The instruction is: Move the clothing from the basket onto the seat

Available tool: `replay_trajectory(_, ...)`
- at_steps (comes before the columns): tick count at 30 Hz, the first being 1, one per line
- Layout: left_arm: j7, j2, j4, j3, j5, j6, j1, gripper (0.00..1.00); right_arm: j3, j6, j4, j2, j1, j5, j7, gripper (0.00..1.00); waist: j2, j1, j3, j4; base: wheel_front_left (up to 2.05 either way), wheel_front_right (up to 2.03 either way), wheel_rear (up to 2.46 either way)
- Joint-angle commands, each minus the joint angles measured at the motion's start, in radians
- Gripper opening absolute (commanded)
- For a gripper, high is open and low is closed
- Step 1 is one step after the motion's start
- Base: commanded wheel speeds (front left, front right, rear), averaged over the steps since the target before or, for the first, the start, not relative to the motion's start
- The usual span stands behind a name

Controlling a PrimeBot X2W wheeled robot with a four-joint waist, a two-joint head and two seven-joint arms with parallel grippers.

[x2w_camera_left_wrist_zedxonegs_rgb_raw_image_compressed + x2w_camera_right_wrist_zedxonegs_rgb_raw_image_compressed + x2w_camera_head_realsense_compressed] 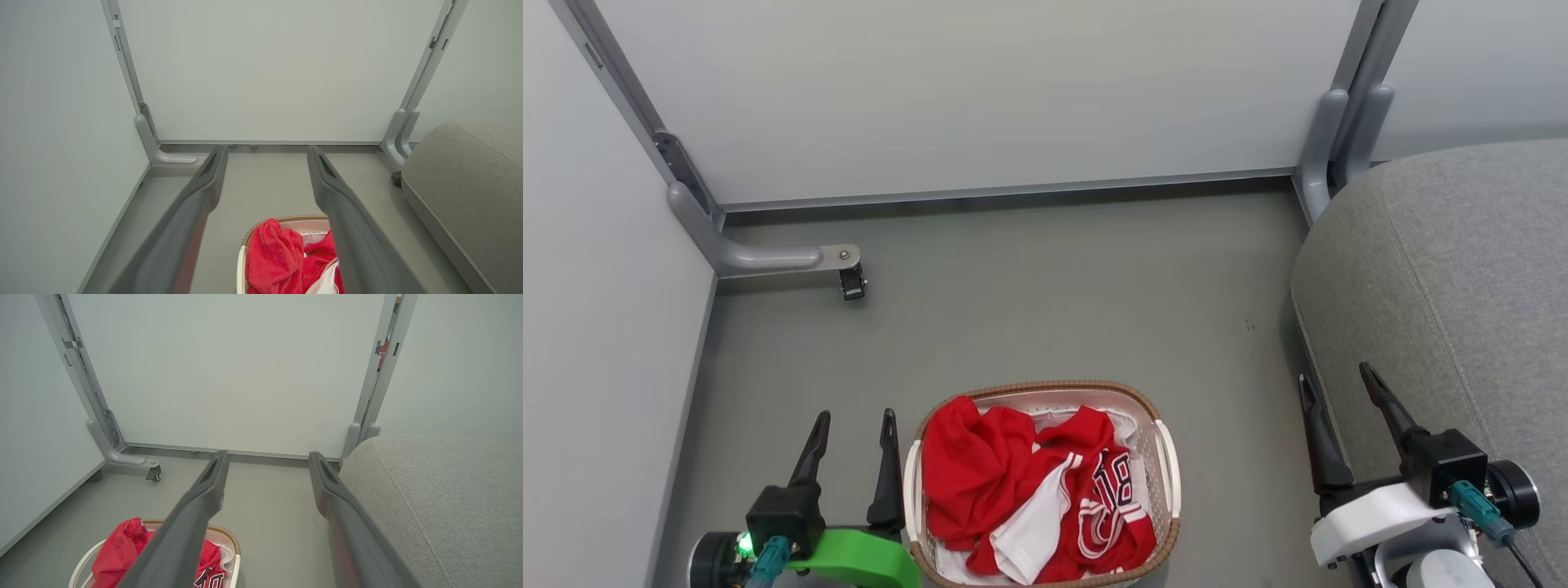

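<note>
Red clothing (1029, 490) lies heaped in the basket (1045, 385) at bottom centre, just right of the left end effector (856, 416), nearer than the right end effector (1333, 374) by the seat (1462, 286); both stand wide open, empty.

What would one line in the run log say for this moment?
stage: not started | clothing: in basket on floor | seat: right of basket | left fingers: open, empty | right fingers: open, empty
</note>
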Motion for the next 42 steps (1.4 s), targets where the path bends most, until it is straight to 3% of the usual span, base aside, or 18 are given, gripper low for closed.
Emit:
replay_trajectory(1,-0.001,0.006,0.002,-0.007,0.015,-0.007,-0.031,1.0,-0.004,0.0,-0.006,-0.006,-0.014,-0.001,-0.005,1.0,0.0,0.0,0.017,-0.002,0.0,0.0,0.0)
replay_trajectory(9,-0.001,0.005,0.08,-0.071,0.078,-0.042,-0.172,1.0,-0.009,0.0,-0.068,-0.006,-0.075,-0.002,-0.005,1.0,0.0,0.0,0.13,-0.035,0.0,0.0,0.0)
replay_trajectory(17,-0.001,0.006,0.272,-0.183,0.157,-0.086,-0.388,1.0,-0.025,0.0,-0.124,-0.005,-0.194,-0.003,-0.005,1.0,0.0,0.0,0.326,-0.119,0.0,0.0,0.0)
replay_trajectory(27,0.0,0.023,0.576,-0.315,0.216,-0.108,-0.624,1.0,-0.02,0.0,-0.182,-0.004,-0.339,0.054,-0.005,1.0,0.0,0.0,0.578,-0.251,0.0,0.0,0.0)
replay_trajectory(34,0.007,0.03,0.761,-0.38,0.197,-0.112,-0.732,1.0,-0.001,0.0,-0.219,-0.003,-0.423,0.11,-0.005,1.0,0.0,0.0,0.703,-0.34,0.0,0.0,0.0)
replay_trajectory(42,0.048,0.064,0.885,-0.492,0.115,-0.112,-0.823,1.0,0.003,0.0,-0.231,-0.003,-0.45,0.156,-0.005,1.0,0.0,0.0,0.787,-0.381,0.0,0.0,0.0)
